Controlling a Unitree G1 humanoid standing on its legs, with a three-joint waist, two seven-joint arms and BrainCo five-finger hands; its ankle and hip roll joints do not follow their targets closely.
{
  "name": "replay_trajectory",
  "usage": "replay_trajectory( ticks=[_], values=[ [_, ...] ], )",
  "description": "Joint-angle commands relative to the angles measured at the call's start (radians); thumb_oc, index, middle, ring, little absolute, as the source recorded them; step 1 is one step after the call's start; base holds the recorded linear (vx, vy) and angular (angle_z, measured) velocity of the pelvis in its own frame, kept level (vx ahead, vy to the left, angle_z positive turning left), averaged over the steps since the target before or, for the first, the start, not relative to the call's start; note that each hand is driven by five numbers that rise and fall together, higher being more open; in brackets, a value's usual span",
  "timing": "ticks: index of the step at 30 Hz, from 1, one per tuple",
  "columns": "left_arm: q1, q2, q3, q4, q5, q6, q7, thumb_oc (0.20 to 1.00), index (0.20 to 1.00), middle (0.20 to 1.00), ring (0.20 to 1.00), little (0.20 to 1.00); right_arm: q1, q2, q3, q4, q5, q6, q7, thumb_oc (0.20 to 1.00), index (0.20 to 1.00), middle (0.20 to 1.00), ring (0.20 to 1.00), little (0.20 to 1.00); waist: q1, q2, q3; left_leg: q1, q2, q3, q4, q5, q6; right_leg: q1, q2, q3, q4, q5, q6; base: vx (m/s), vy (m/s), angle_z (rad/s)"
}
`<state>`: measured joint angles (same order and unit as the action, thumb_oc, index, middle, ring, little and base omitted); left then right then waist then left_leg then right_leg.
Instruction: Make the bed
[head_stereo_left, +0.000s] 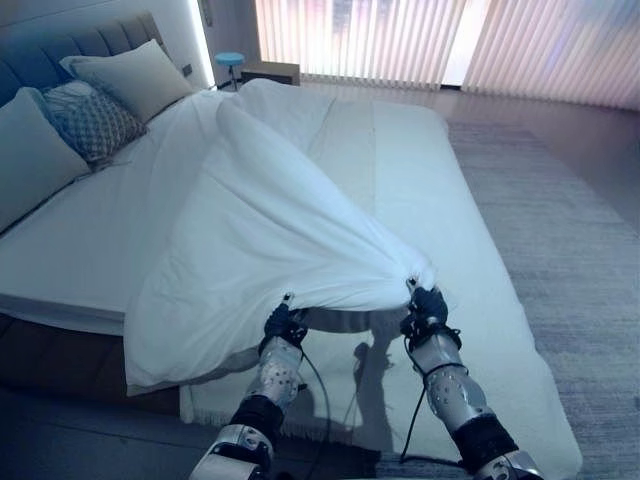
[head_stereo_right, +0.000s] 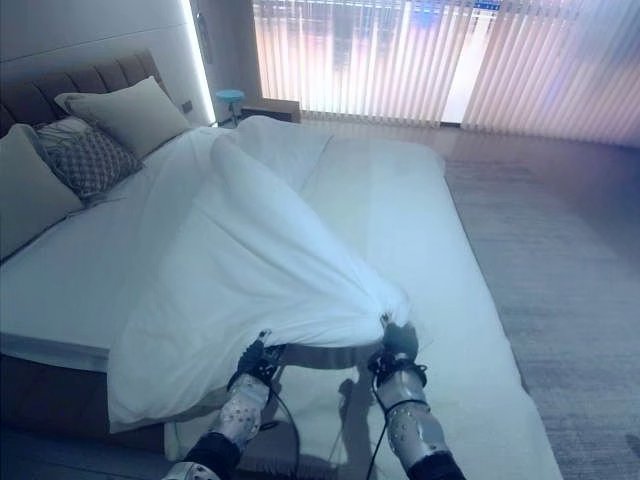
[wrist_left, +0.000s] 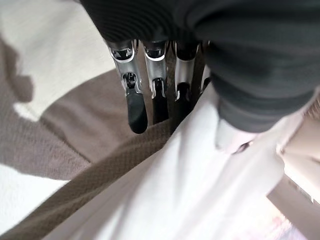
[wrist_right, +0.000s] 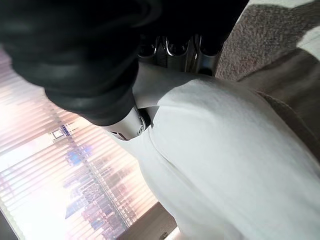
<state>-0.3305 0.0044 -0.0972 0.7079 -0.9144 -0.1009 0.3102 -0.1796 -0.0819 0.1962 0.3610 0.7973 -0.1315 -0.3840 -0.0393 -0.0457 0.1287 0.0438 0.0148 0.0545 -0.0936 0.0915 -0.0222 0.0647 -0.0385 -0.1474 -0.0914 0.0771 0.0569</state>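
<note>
In the left eye view, a wide bed (head_stereo_left: 470, 200) with a pale sheet fills the room. A rumpled white fabric duvet (head_stereo_left: 260, 210) lies across it in a long heap, running from the far side of the bed to the near side. The robot's right hand (head_stereo_left: 428, 303) grips the duvet's near edge and the left hand is still closing on it, the edge held up off the mattress and gathered to a bunch at the right hand.

In the right eye view, the lifted edge sags between the two hands and one side of the duvet spills over the robot's left edge of the bed. Two plain grey-white pillows (head_stereo_right: 130, 112) and a patterned grey cushion (head_stereo_right: 88, 158) lean against a padded headboard (head_stereo_right: 90, 78).

In the left wrist view, the left hand's fingers (wrist_left: 136, 107) are still nearly straight beside a fold of white cloth, the thumb on the other side.

In the right wrist view, the right hand's fingers (wrist_right: 175, 52) close round a thick roll of the same cloth.

The likely risk is that the cloth slips out of a pinch if the pull goes uneven, or that the overhanging side drags the duvet further off the bed and leaves it crooked.

The mattress looks soft and smooth. Beyond it stand vertical window blinds (head_stereo_left: 430, 40), a small round blue stool (head_stereo_left: 230, 60) and a grey carpet (head_stereo_left: 570, 230).
</note>
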Motion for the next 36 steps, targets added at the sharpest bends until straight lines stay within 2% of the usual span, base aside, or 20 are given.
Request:
replay_trajectory(
  ticks=[1,9,11,14,15,19,21,22,24,25,26,27,28,30,31,32,33,34,35,36],
  values=[
    [0.028,0.158,0.081,-0.010,0.034,-0.087,-0.023,0.200,0.200,0.200,0.200,0.200,0.091,-0.131,-0.229,0.007,0.002,-0.117,0.007,0.200,0.200,0.200,0.200,0.200,-0.017,0.022,-0.104,0.053,-0.036,0.047,0.006,-0.126,-0.026,-0.015,0.021,-0.026,0.081,-0.086,0.034,-0.02,-0.036,0.02],
    [0.096,0.149,0.092,-0.141,0.002,-0.117,-0.060,0.200,0.200,0.200,0.200,0.200,0.116,-0.099,-0.217,0.103,0.067,-0.095,0.065,0.200,0.200,0.200,0.200,0.200,-0.001,0.046,-0.076,0.024,-0.048,-0.010,0.006,-0.091,-0.023,-0.042,0.013,-0.045,0.116,-0.104,0.021,-0.05,0.012,0.11],
    [0.112,0.148,0.099,-0.174,0.009,-0.124,-0.060,0.200,0.200,0.200,0.200,0.200,0.132,-0.089,-0.208,0.137,0.080,-0.088,0.083,0.200,0.200,0.200,0.200,0.200,0.004,0.057,-0.061,0.013,-0.054,-0.051,0.033,-0.088,-0.015,-0.061,-0.012,-0.070,0.161,-0.115,0.015,-0.09,0.095,0.42],
    [0.107,0.150,0.097,-0.183,0.018,-0.134,-0.061,0.200,0.200,0.200,0.200,0.200,0.141,-0.089,-0.217,0.150,0.086,-0.088,0.091,0.200,0.200,0.200,0.200,0.200,-0.005,0.057,-0.046,-0.026,-0.034,-0.053,0.075,-0.092,-0.025,-0.068,-0.038,-0.091,0.180,-0.122,0.014,-0.09,0.170,0.57],
    [0.105,0.151,0.100,-0.185,0.020,-0.152,-0.061,0.200,0.200,0.200,0.200,0.200,0.145,-0.092,-0.222,0.169,0.094,-0.083,0.096,0.200,0.200,0.200,0.200,0.200,-0.012,0.050,-0.034,-0.058,0.016,-0.054,0.093,-0.081,-0.040,-0.073,-0.079,-0.098,0.194,-0.122,0.025,-0.06,0.278,0.57],
    [0.131,0.166,0.132,-0.204,0.009,-0.184,-0.047,0.200,0.200,0.200,0.200,0.200,0.137,-0.092,-0.187,0.201,0.099,-0.062,0.116,0.200,0.200,0.200,0.200,0.200,0.006,0.039,-0.042,-0.067,0.157,-0.097,0.115,-0.051,-0.061,-0.113,-0.148,-0.029,0.228,-0.119,0.062,0.03,0.381,0.25],
    [0.147,0.174,0.149,-0.222,0.009,-0.192,-0.047,0.200,0.200,0.200,0.200,0.200,0.137,-0.095,-0.170,0.206,0.101,-0.048,0.131,0.200,0.200,0.200,0.200,0.200,0.019,0.047,-0.043,-0.070,0.202,-0.155,0.133,-0.041,-0.084,-0.132,-0.188,0.008,0.249,-0.113,0.085,0.06,0.512,-0.12],
    [0.157,0.179,0.152,-0.238,0.009,-0.193,-0.049,0.200,0.200,0.200,0.200,0.200,0.133,-0.094,-0.157,0.201,0.102,-0.039,0.136,0.200,0.200,0.200,0.200,0.200,0.028,0.051,-0.042,-0.069,0.205,-0.189,0.151,-0.052,-0.098,-0.145,-0.203,0.027,0.258,-0.100,0.094,0.03,0.530,-0.18],
    [0.158,0.186,0.154,-0.245,0.002,-0.197,-0.052,0.200,0.200,0.200,0.200,0.200,0.118,-0.092,-0.140,0.185,0.103,-0.030,0.151,0.200,0.200,0.200,0.200,0.200,0.042,0.048,-0.040,-0.074,0.153,-0.252,0.215,-0.140,-0.113,-0.159,-0.255,0.071,0.246,-0.017,0.122,0.02,0.613,-0.64],
    [0.156,0.185,0.146,-0.238,-0.004,-0.197,-0.067,0.200,0.200,0.200,0.200,0.200,0.123,-0.090,-0.143,0.181,0.103,-0.018,0.168,0.200,0.200,0.200,0.200,0.200,0.037,0.039,-0.037,-0.080,0.113,-0.219,0.249,-0.195,-0.102,-0.142,-0.312,0.085,0.213,0.076,0.143,0.01,0.721,-0.68],
    [0.159,0.188,0.127,-0.249,0.006,-0.191,-0.076,0.200,0.200,0.200,0.200,0.200,0.128,-0.092,-0.136,0.176,0.092,-0.005,0.165,0.200,0.200,0.200,0.200,0.200,0.037,0.029,-0.035,-0.091,0.074,-0.182,0.273,-0.218,-0.086,-0.138,-0.358,0.075,0.192,0.141,0.142,-0.03,0.710,-0.48],
    [0.157,0.190,0.120,-0.248,0.002,-0.195,-0.077,0.200,0.200,0.200,0.200,0.200,0.118,-0.091,-0.134,0.179,0.082,-0.004,0.160,0.200,0.200,0.200,0.200,0.200,0.040,0.022,-0.023,-0.098,0.051,-0.158,0.292,-0.233,-0.075,-0.161,-0.387,0.060,0.187,0.212,0.133,-0.16,0.655,-0.24],
    [0.155,0.190,0.120,-0.251,-0.008,-0.204,-0.070,0.200,0.200,0.200,0.200,0.200,0.097,-0.087,-0.130,0.178,0.075,-0.008,0.154,0.200,0.200,0.200,0.200,0.200,0.051,0.024,-0.003,-0.105,0.034,-0.128,0.294,-0.236,-0.062,-0.197,-0.400,0.033,0.184,0.240,0.127,-0.25,0.734,-0.53],
    [0.144,0.194,0.099,-0.248,0.002,-0.190,-0.070,0.200,0.200,0.200,0.200,0.200,0.073,-0.076,-0.124,0.196,0.096,-0.020,0.148,0.200,0.200,0.200,0.200,0.200,0.056,0.055,0.013,-0.122,0.008,-0.115,0.258,-0.198,-0.039,-0.213,-0.360,0.004,0.269,0.148,0.097,-0.27,0.715,-0.56],
    [0.135,0.196,0.090,-0.244,-0.002,-0.187,-0.074,0.200,0.200,0.200,0.200,0.200,0.064,-0.066,-0.125,0.201,0.115,-0.034,0.149,0.200,0.200,0.200,0.200,0.200,0.047,0.062,0.008,-0.139,-0.012,-0.121,0.237,-0.165,-0.028,-0.209,-0.307,0.011,0.380,0.087,0.076,-0.15,0.415,0.00],
    [0.135,0.196,0.090,-0.244,-0.002,-0.187,-0.074,0.200,0.200,0.200,0.200,0.200,0.063,-0.066,-0.125,0.201,0.115,-0.034,0.149,0.200,0.200,0.200,0.200,0.200,0.047,0.061,0.008,-0.140,-0.012,-0.121,0.237,-0.164,-0.028,-0.210,-0.308,0.011,0.381,0.086,0.076,-0.17,0.611,0.32],
    [0.134,0.203,0.083,-0.261,0.014,-0.180,-0.082,0.200,0.200,0.200,0.200,0.200,0.059,-0.053,-0.113,0.212,0.127,-0.035,0.164,0.200,0.200,0.200,0.200,0.200,0.063,0.073,0.004,-0.133,-0.024,-0.100,0.173,-0.120,-0.020,-0.174,-0.232,-0.117,0.502,-0.060,0.042,-0.12,0.488,0.32],
    [0.142,0.209,0.091,-0.275,0.022,-0.174,-0.079,0.200,0.200,0.200,0.200,0.200,0.057,-0.051,-0.102,0.217,0.120,-0.033,0.165,0.200,0.200,0.200,0.200,0.200,0.078,0.067,-0.006,-0.133,-0.034,-0.089,0.152,-0.111,-0.022,-0.139,-0.208,-0.186,0.502,-0.103,0.033,-0.16,0.583,0.39],
    [0.153,0.214,0.100,-0.291,0.018,-0.166,-0.080,0.200,0.200,0.200,0.200,0.200,0.053,-0.051,-0.092,0.224,0.113,-0.029,0.169,0.200,0.200,0.200,0.200,0.200,0.087,0.056,-0.010,-0.126,-0.051,-0.088,0.125,-0.093,-0.022,-0.105,-0.158,-0.215,0.513,-0.151,0.025,-0.12,0.303,0.36],
    [0.154,0.218,0.101,-0.290,0.023,-0.162,-0.080,0.200,0.200,0.200,0.200,0.200,0.047,-0.050,-0.082,0.230,0.110,-0.029,0.173,0.200,0.200,0.200,0.200,0.200,0.093,0.040,-0.017,-0.131,-0.076,-0.084,0.116,-0.075,-0.023,-0.082,-0.087,-0.192,0.492,-0.188,0.023,-0.16,0.271,0.30]
  ],
)
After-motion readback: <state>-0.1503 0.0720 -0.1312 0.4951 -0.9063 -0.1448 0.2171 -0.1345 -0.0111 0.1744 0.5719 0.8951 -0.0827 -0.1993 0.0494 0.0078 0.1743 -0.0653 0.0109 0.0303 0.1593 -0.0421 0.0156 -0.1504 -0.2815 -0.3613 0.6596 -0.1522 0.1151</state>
